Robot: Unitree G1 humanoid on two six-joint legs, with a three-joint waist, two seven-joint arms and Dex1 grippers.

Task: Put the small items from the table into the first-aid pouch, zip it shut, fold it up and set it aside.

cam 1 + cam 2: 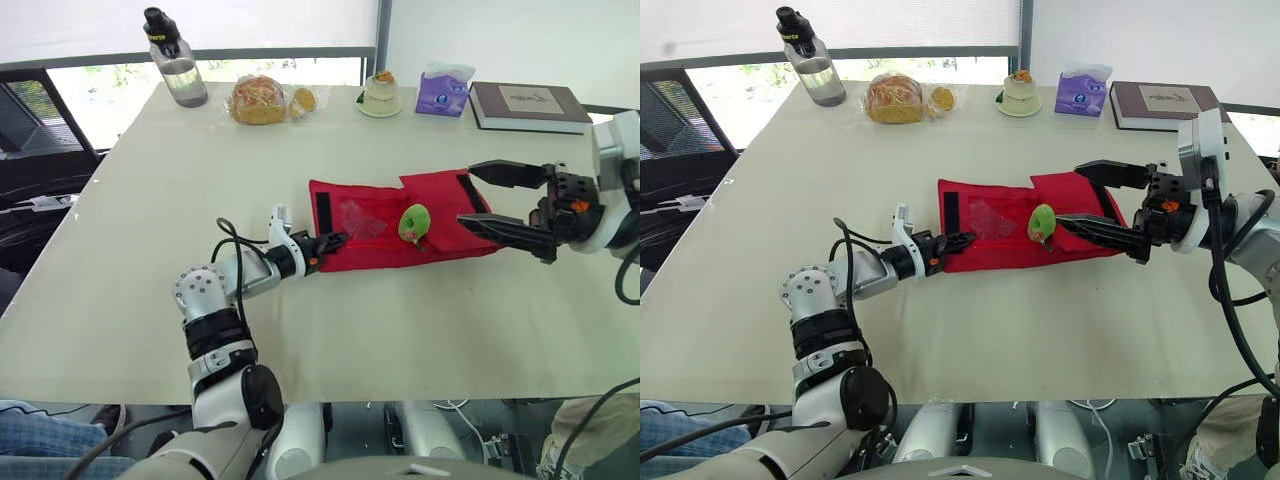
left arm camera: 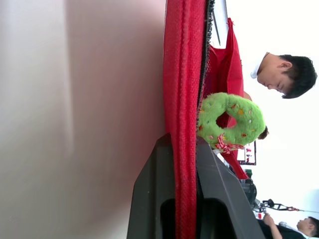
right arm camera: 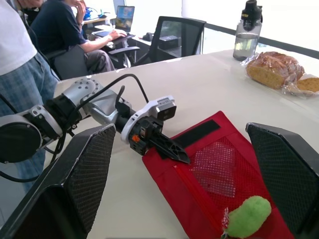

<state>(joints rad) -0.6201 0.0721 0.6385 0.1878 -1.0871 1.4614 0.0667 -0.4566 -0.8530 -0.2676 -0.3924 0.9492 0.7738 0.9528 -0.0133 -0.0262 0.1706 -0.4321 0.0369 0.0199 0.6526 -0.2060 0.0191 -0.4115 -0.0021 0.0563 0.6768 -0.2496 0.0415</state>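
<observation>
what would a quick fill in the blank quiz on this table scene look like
1. The left hand is clamped on an edge of the ____ first-aid pouch.
2. At the pouch's other end, the right hand has its fingers ____.
3. A ____ plush ring lies on the pouch.
4. Next to the book at the far side stands a ____ tissue pack.

Missing words: red, open, green, purple.
</observation>
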